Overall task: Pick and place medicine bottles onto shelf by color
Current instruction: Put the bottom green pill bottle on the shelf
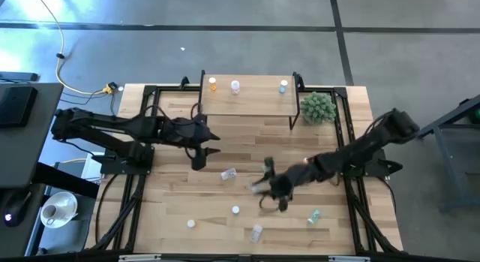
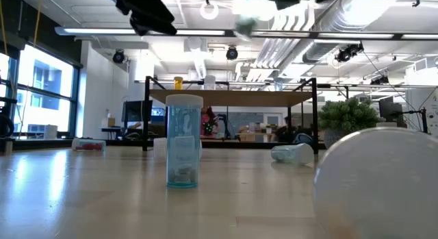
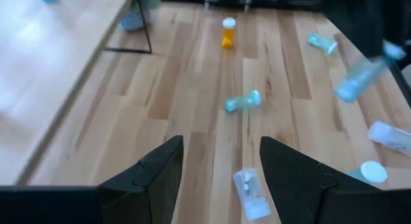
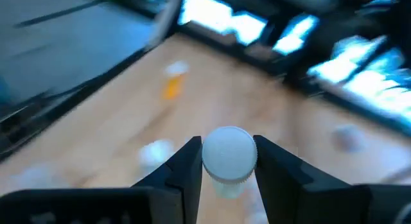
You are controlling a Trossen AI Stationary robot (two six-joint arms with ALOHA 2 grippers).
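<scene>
My right gripper (image 1: 264,185) is above the table's middle, shut on a pale blue medicine bottle (image 3: 358,79) with a white cap (image 4: 229,152). My left gripper (image 3: 221,179) hangs open in front of the shelf, above a clear bottle (image 3: 250,193) lying on its side, and touches nothing. The shelf (image 1: 247,100), a light-wood board on black legs, stands at the far edge. It carries an orange bottle (image 1: 212,84), a pale bottle (image 1: 235,86) and a blue bottle (image 1: 283,86), all upright. My right gripper pinches the bottle at its cap end (image 4: 209,161) between the two fingers, one on each side, with the white cap facing back toward the wrist. The fingers come slanting down from the table's right. The bottle is lifted clear of the table and tilted.
Loose bottles lie or stand on the table: (image 1: 229,173), (image 1: 235,210), (image 1: 191,224), (image 1: 256,232), (image 1: 314,215). A spiky green plant ball (image 1: 318,107) sits by the shelf's right end. In the low view a blue bottle (image 2: 183,140) stands upright near the front.
</scene>
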